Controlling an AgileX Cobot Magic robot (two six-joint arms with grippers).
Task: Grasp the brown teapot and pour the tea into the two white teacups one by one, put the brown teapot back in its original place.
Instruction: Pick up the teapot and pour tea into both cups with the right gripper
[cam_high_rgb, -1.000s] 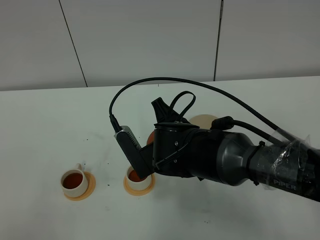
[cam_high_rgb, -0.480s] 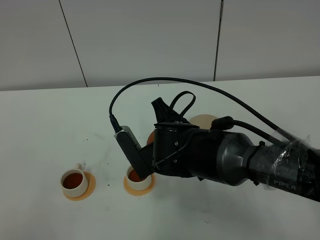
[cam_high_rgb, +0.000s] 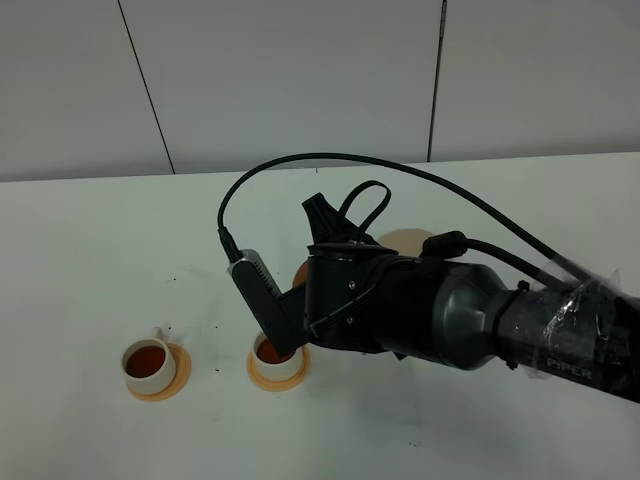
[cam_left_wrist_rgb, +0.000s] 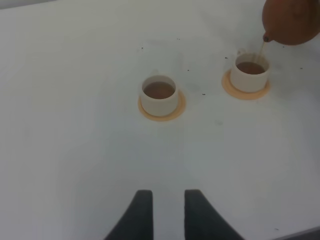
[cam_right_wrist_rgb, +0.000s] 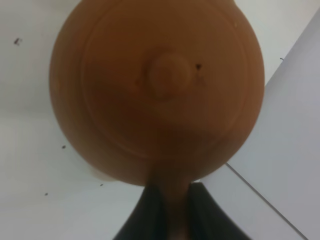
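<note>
Simply white table (cam_high_rgb: 100, 250), panelled wall (cam_high_rgb: 300, 80); right fingers (cam_right_wrist_rgb: 140, 220) round brown teapot (cam_right_wrist_rgb: 160, 100), left fingers (cam_left_wrist_rgb: 141, 210) apart.

The right arm (cam_high_rgb: 430, 315) and its looping cable (cam_high_rgb: 320, 156) lie across the middle of the table (cam_high_rgb: 90, 250). Together with the brown teapot (cam_left_wrist_rgb: 292, 22), tilted just above the right teacup (cam_left_wrist_rgb: 251, 75), they block that cup from above and from the right side and partly screen the beige disc (cam_high_rgb: 408, 238) behind. The left teacup (cam_high_rgb: 146, 362) on its orange coaster (cam_high_rgb: 180, 373) stands uncovered, with bare table to its left, behind it and in the strip between the two cups. The left gripper (cam_left_wrist_rgb: 168, 197) has open surface ahead, with the left teacup as the first obstacle in its line.
</note>
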